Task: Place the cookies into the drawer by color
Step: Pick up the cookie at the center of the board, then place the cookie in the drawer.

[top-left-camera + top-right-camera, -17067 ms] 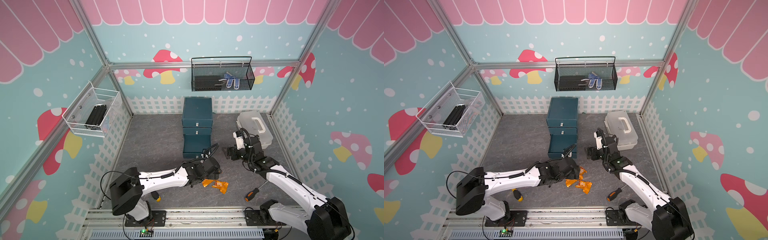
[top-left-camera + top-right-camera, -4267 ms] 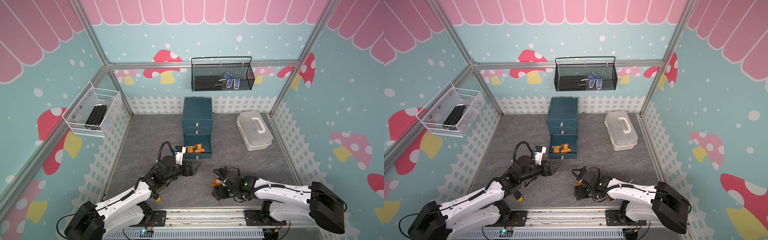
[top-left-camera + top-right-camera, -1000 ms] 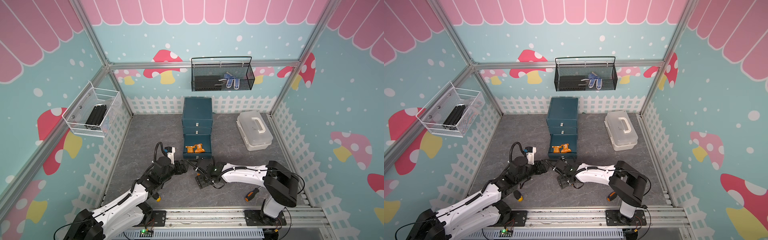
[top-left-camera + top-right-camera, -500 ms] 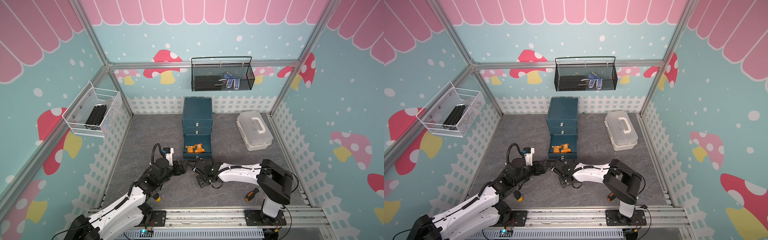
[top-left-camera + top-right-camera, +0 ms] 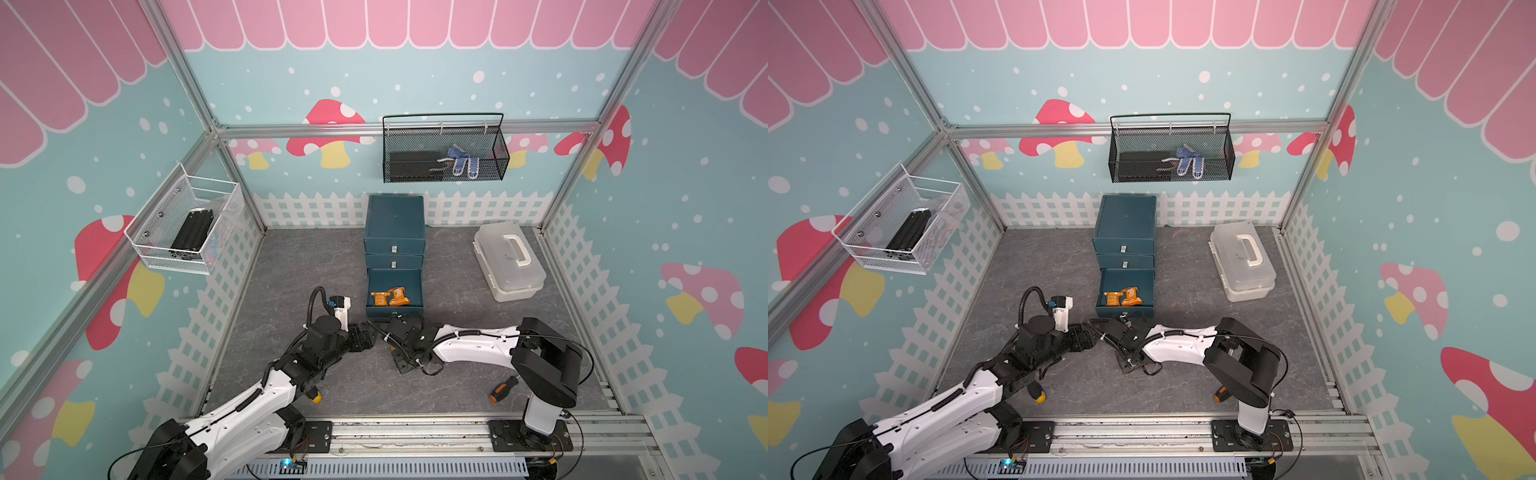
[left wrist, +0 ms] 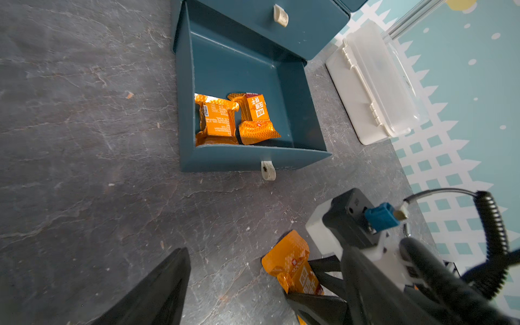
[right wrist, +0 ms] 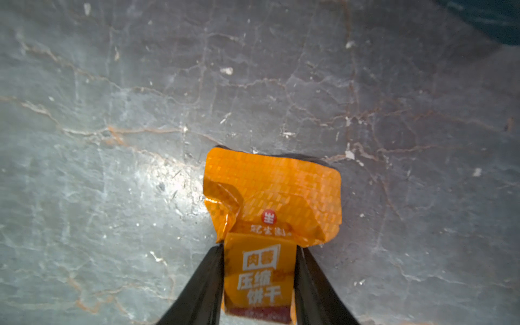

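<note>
The dark teal drawer cabinet [image 5: 395, 224] stands at the back, its bottom drawer [image 6: 239, 157] pulled out. Two orange cookies [image 6: 216, 121] [image 6: 257, 118] lie inside, also seen in both top views [image 5: 379, 298] [image 5: 1112, 298]. On the floor just in front of the drawer, my right gripper [image 7: 259, 250] is shut on a third orange cookie packet [image 7: 273, 194], one finger on each side. That packet [image 6: 292, 267] lies beside one finger of my left gripper [image 6: 236, 273], which is open and holds nothing. In the top views the two grippers [image 5: 365, 336] [image 5: 386, 330] nearly touch and hide the packet.
A translucent white case [image 5: 509, 259] sits right of the drawer. An orange-handled screwdriver [image 5: 503, 388] lies near the right arm's base and a yellow-handled one [image 5: 313, 397] under the left arm. A black mesh basket [image 5: 444, 153] and a white wire basket [image 5: 187, 226] hang on the walls.
My right gripper's jaws have closed on the orange packet in front of the drawer. The left gripper has stayed open and both arms have hardly shifted.
</note>
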Motion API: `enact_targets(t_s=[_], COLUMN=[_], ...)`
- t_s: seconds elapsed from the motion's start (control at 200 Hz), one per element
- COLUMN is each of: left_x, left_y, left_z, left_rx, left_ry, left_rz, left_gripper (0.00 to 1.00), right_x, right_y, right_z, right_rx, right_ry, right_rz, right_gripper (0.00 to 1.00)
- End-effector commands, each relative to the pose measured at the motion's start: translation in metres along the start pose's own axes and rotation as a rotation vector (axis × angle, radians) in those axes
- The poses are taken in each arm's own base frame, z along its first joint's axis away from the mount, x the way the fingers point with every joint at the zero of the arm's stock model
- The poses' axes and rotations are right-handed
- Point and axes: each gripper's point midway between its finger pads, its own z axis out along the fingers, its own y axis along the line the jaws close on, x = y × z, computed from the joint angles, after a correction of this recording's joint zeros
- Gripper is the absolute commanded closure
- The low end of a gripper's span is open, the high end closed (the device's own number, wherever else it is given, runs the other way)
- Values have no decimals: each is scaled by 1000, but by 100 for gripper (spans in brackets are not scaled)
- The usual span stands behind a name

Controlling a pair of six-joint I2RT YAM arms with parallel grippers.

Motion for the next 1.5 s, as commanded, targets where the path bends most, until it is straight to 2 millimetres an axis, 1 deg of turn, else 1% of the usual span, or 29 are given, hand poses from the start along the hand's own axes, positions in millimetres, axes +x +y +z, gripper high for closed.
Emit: enact_targets(t_s=[0.0,0.13,0.21,0.29,0.395,0.485,0.58,0.71,0.801,0.846,0.961,1.021,1.121,1.166,1.311,1.441,1.496], left_x=[-2,-4,-6,-8,-15,-22,-32,-46,-54,-60,-73,-79,-85,-88,-97,-102,-102], left_y=[-2,0,-1,-8,-25,-30,-34,-45,-58,-64,-81,-88,-100,-101,-88,-73,-68], left_z=[1,0,0,0,-3,-6,-12,-17,-19,-19,-14,-6,8,14,32,45,52], left_rx=[20,8,10,43,136,142,140,153,199,217,283,319,383,384,309,238,217], left_ry=[-10,-19,-27,-31,-57,-77,-100,-117,-124,-130,-129,-109,-74,-69,-82,-95,-85], left_rz=[-7,-6,-5,-9,-28,-23,-14,0,10,21,47,46,48,41,32,42,42], left_gripper=[13,13,13,14,14,14,14,14,14,14,14,15,15,15,15,15,15], right_x=[-4,-5,-8,-12,-21,-29,-42,-65,-85,-97,-127,-141,-161,-169,-191,-200,-203], right_y=[0,-4,-6,-5,-5,-6,-10,-25,-40,-52,-74,-82,-88,-90,-94,-93,-97], right_z=[-2,-9,-17,-27,-37,-46,-62,-83,-93,-97,-105,-108,-108,-105,-87,-66,-56], right_rx=[9,14,8,-11,-41,-58,-73,-80,-75,-65,-39,-26,-13,-13,9,20,44], right_ry=[-18,-37,-59,-82,-119,-155,-199,-260,-292,-313,-360,-385,-415,-422,-417,-426,-419], right_rz=[8,10,11,15,33,43,52,80,115,144,186,203,221,228,252,281,290], right_gripper=[61,63,64,67,68,68,68,68,68,68,68,68,68,68,68,68,68])
